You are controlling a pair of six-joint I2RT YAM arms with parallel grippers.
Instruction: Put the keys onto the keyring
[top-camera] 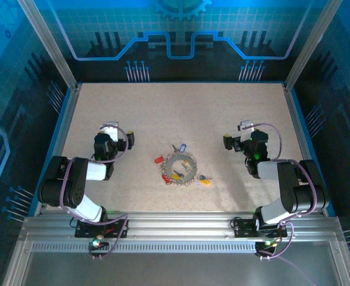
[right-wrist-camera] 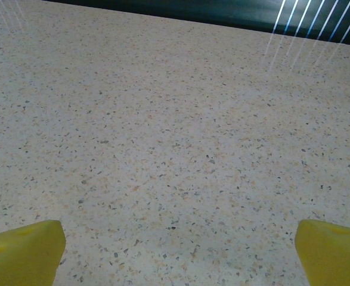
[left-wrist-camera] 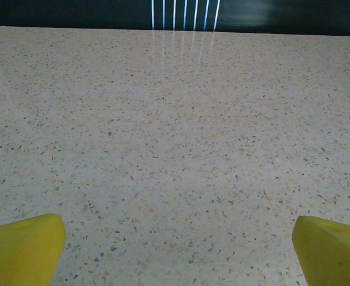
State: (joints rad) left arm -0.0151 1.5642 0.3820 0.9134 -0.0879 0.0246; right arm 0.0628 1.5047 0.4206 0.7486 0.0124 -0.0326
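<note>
A broad grey keyring (top-camera: 187, 159), its rim fringed with small silvery pieces, lies flat on the speckled beige table (top-camera: 180, 107), near the middle and a little toward the near edge. The keys (top-camera: 176, 175) are scattered around and against it. A blue-tagged key (top-camera: 182, 146) sits just beyond the ring's far side, and a red-tagged key (top-camera: 158, 159) lies just beside its left edge. A yellow-tagged key (top-camera: 205, 180) rests near its right near side. More small red and yellow pieces sit at the ring's near left rim, too small to tell whether they are threaded on. From above, the left gripper (top-camera: 116, 137) is well to the left of the ring and the right gripper (top-camera: 240, 138) well to the right, both apart from it and both pointing toward the far side of the table. In the left wrist view, the left gripper's yellow fingertips (left-wrist-camera: 22, 247) sit at the bottom corners, spread wide with bare tabletop between them and nothing held. The right wrist view shows the same: yellow fingertips (right-wrist-camera: 24, 250) far apart, over bare table, holding nothing. A dark blue enclosure wall (top-camera: 180, 42) stands behind the table's far edge.
</note>
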